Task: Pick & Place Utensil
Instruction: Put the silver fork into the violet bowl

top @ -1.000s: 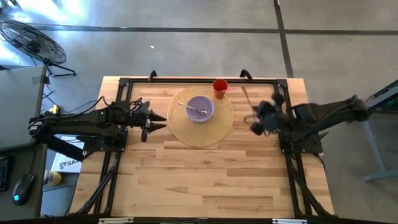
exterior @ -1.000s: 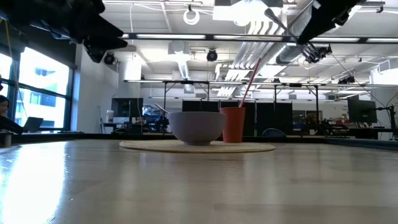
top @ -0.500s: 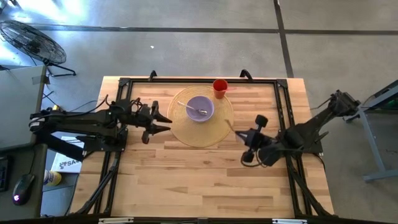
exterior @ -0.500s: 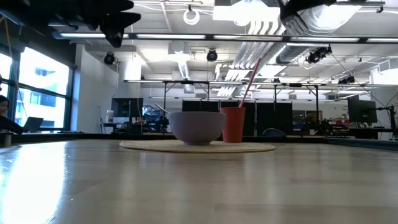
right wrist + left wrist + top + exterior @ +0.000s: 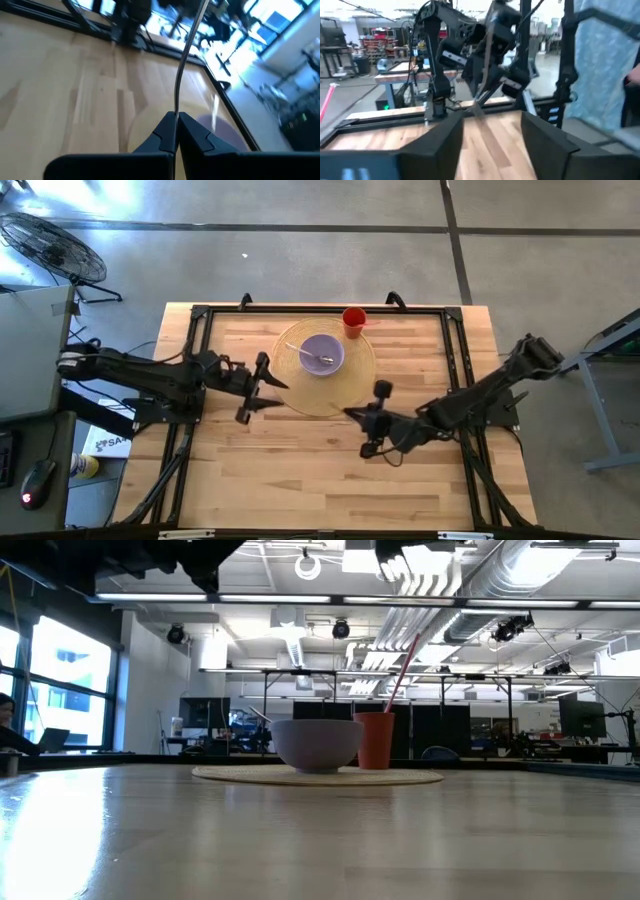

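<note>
A purple bowl sits on a round woven placemat, with a metal utensil lying in it. A red cup with a pink straw stands at the mat's far edge. My right gripper hovers just off the mat's near right edge, shut on a thin metal utensil. My left gripper is open at the mat's left edge, high above the table, and faces the right gripper. Both grippers show only at the top edge of the low view. My right gripper pinches the thin metal utensil between its two fingers at one end of the shaft. The shaft slants up from the fingertips, at an angle to the fingers, pointing toward the table's left. It is lifted clear of the table; its free end hangs in the air.
A black frame rail runs along the table's far edge and down both sides. Bare wood lies between the mat and the near edge. A fan stands on the floor beyond the far left corner.
My right gripper, still shut on the utensil, has swung from the table's right side near the cup toward the near edge and the left, ending off the mat's near right edge. My left gripper has moved right, up to the mat's left edge.
</note>
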Motion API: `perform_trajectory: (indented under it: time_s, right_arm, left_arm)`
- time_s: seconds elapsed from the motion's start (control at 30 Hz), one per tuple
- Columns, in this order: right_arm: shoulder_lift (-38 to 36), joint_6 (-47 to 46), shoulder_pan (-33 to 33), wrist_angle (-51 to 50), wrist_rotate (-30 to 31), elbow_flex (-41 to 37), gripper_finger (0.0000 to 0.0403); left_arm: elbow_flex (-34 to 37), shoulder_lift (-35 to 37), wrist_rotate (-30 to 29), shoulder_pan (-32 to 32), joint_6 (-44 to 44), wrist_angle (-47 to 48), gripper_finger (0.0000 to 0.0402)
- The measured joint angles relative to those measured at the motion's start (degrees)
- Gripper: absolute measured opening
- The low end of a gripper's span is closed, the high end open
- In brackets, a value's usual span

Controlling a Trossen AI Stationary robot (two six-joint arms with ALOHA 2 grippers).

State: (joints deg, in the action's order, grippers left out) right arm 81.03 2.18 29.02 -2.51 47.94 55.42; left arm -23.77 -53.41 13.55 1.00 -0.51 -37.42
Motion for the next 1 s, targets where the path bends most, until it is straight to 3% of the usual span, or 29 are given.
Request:
perform_trajectory:
  time_s: [0.17,0.33,0.8,1.0]
  right_arm:
    - [4.32,9.83,-2.74,11.76,-6.52,0.00,0.0000]
    - [7.13,12.32,-6.32,18.50,-14.58,0.00,0.0000]
    - [9.46,11.88,-10.39,20.75,-16.35,0.00,0.0001]
    - [9.46,11.39,-10.39,20.70,-15.98,0.00,0.0001]
  left_arm:
    - [-0.14,-3.36,-1.00,3.00,-4.11,-3.91,0.0258]
    - [-2.97,-7.09,-3.33,4.06,-4.15,-6.51,0.0285]
    - [-13.60,-17.79,-3.00,4.33,-2.19,-6.61,0.0285]
    - [-14.60,-17.71,-2.19,4.33,-0.54,-7.65,0.0238]
